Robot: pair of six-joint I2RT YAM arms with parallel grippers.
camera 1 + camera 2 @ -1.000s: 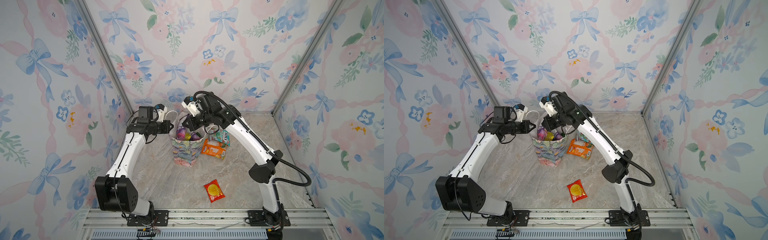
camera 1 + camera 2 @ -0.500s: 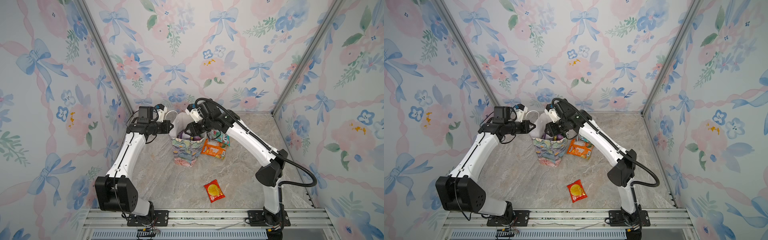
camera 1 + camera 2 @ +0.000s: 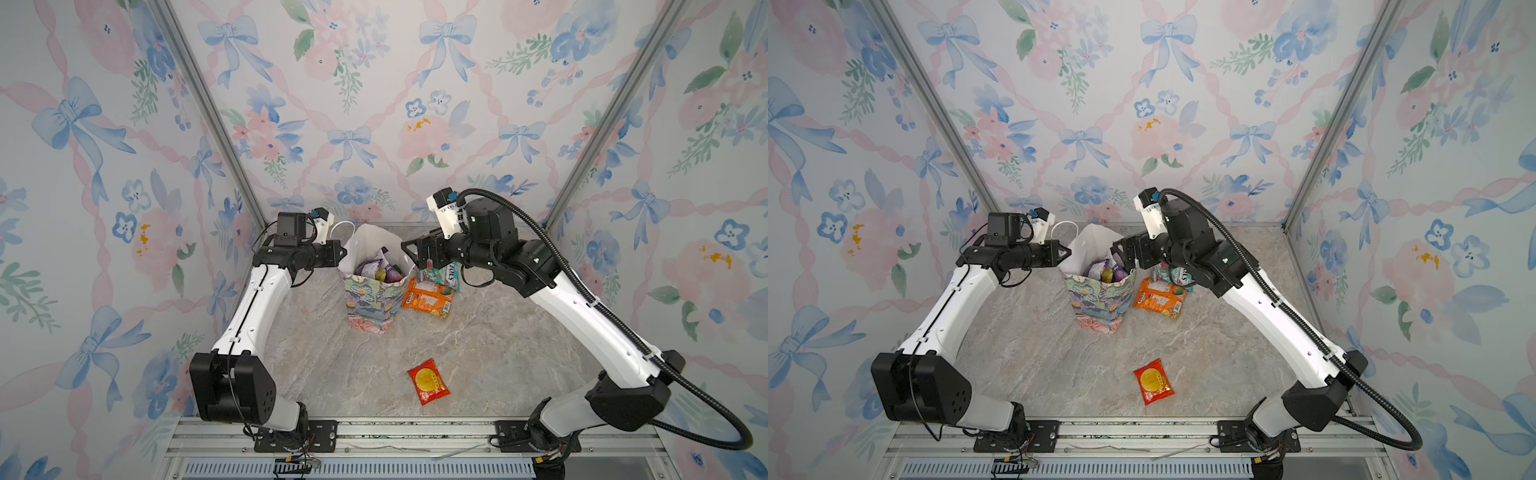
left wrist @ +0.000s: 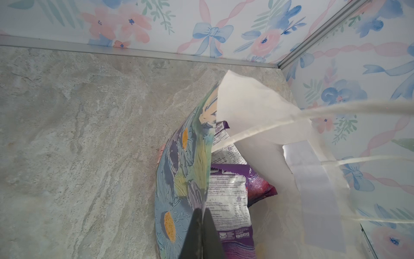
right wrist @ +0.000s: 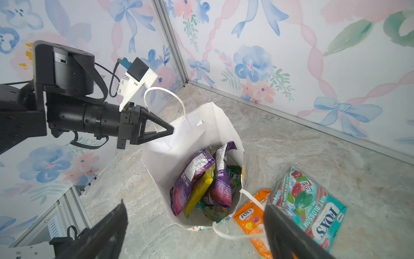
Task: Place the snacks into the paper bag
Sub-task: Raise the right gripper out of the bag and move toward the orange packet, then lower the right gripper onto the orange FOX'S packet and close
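Observation:
The paper bag [image 3: 374, 303] [image 3: 1100, 307] stands upright at the back middle of the table. My left gripper [image 3: 343, 252] [image 3: 1068, 251] [image 4: 202, 215] is shut on its left rim and holds the mouth wide. Inside it lie purple packets [image 5: 192, 175] [image 4: 230, 197] and a yellow one [image 5: 199, 188]. My right gripper [image 3: 415, 257] [image 3: 1125, 255] [image 5: 194, 204] hangs open and empty over the bag's right rim. Three snacks lie on the table: an orange packet [image 3: 428, 299] [image 5: 251, 217] and a teal FOX'S packet [image 3: 442, 274] [image 5: 309, 201] right of the bag, and a red packet [image 3: 428, 380] [image 3: 1153, 381] near the front.
Flowered walls close in the marble table [image 3: 324, 357] on three sides, and the bag stands close to the back wall. A metal rail [image 3: 374, 432] with both arm bases runs along the front edge. The bag's white cord handle [image 5: 226, 233] droops over the orange packet.
My right gripper went from shut to open at the bag's mouth and drew back to the right. The left arm has kept its hold on the rim without moving.

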